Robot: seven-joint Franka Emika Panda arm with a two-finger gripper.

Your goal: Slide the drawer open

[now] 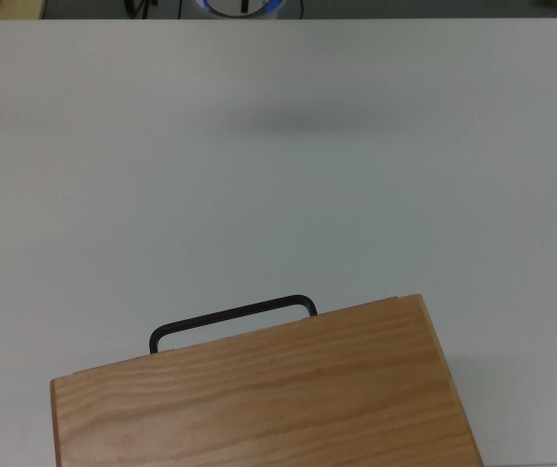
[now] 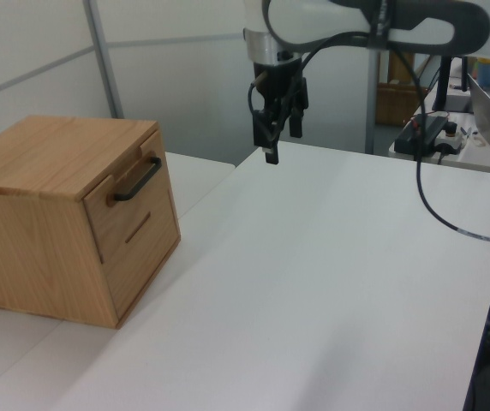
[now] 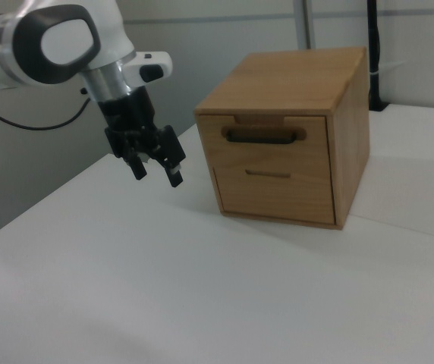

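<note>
The cabinet [image 3: 293,136] is light wood with a visible grain, smooth and matt, its top board [image 1: 259,399] streaked with darker lines. The drawer [image 3: 266,138] front is the same pale wood, carrying a thin black bar handle [image 2: 138,180] that looks like matt metal. The table [image 2: 313,282] is a plain white surface, smooth with a faint sheen. The arm [image 3: 50,38] has glossy white and black plastic shells, and the gripper [image 3: 155,171] is matt black.
</note>
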